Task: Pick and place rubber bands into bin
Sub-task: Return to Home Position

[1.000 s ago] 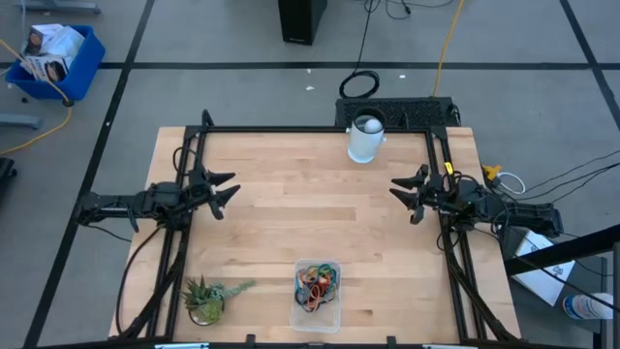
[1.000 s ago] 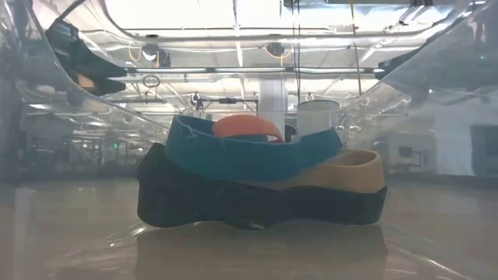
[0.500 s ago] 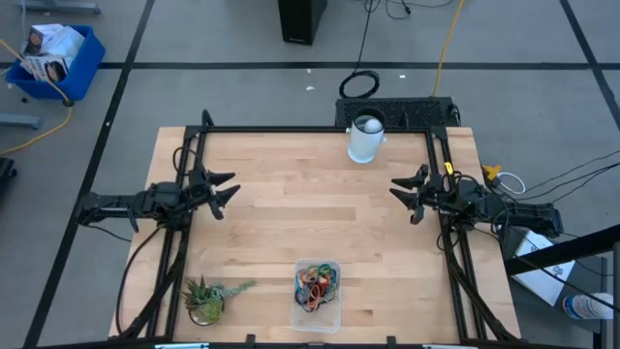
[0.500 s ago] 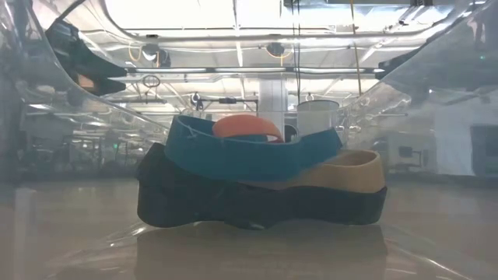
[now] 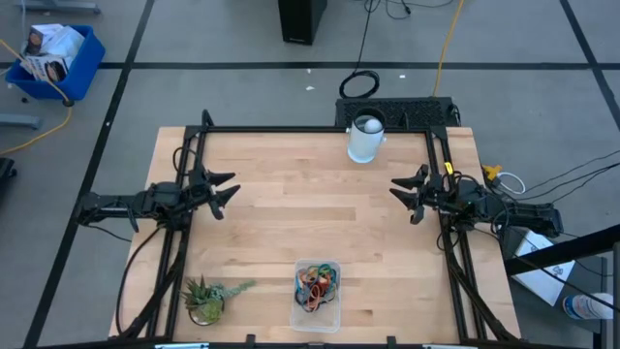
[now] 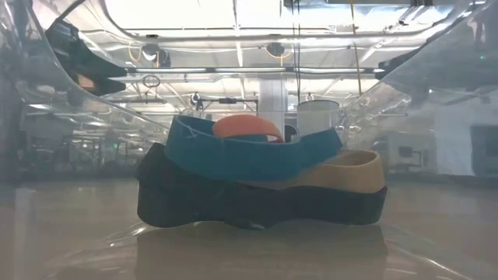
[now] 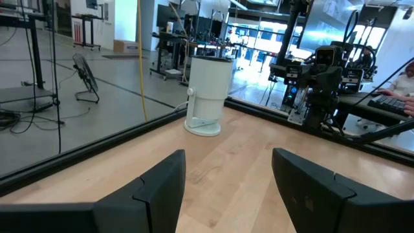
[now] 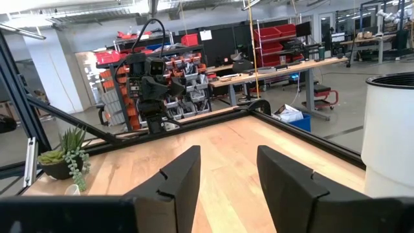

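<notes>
Fingers point(image 7: 162, 188) parted on both grippers point(image 5: 229, 194) point(image 5: 403, 194), bin point(image 5: 317, 321) far-off.

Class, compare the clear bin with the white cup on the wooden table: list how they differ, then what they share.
The bin is see-through and rectangular; the white cup is opaque and round. The bin holds rubber bands; none show in the cup. They sit at opposite edges of the table. Both stand upright, untouched by the open left tool and right tool.
</notes>
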`<state>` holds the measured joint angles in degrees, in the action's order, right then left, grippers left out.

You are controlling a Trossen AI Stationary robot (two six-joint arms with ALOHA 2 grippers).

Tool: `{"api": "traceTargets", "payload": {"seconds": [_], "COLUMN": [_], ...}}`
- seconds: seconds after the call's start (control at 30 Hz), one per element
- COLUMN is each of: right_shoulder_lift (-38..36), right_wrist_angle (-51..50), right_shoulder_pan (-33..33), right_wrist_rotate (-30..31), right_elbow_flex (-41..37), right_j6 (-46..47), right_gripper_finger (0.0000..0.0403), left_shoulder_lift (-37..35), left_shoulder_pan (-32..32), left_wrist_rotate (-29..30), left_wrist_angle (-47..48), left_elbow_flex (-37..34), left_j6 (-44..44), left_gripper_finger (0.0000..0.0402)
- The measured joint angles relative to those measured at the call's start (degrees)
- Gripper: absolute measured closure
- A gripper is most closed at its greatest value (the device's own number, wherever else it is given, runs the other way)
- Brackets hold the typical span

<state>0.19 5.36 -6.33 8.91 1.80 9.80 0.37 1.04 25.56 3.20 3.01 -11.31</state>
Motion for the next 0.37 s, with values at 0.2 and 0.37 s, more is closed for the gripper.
{"api": "traceTargets", "payload": {"seconds": [0.2,0.37], "right_shoulder_lift": [0.0,0.0], "right_wrist_angle": [-0.02,-0.01], "right_shoulder_pan": [-0.01,0.0], "right_wrist_rotate": [0.0,0.0], "right_elbow_flex": [0.0,0.0], "right_j6": [0.02,0.01], "right_gripper_finger": [0.0256,0.0254], "left_shoulder_lift": [-0.01,-0.01], "left_shoulder_pan": [0.0,0.0], "left_wrist_rotate": [0.0,0.01], "left_wrist_angle": [0.0,-0.01], "left_elbow_flex": [0.0,0.0], "left_j6": [0.0,-0.01], "left_gripper_finger": [0.0165,0.0165]}}
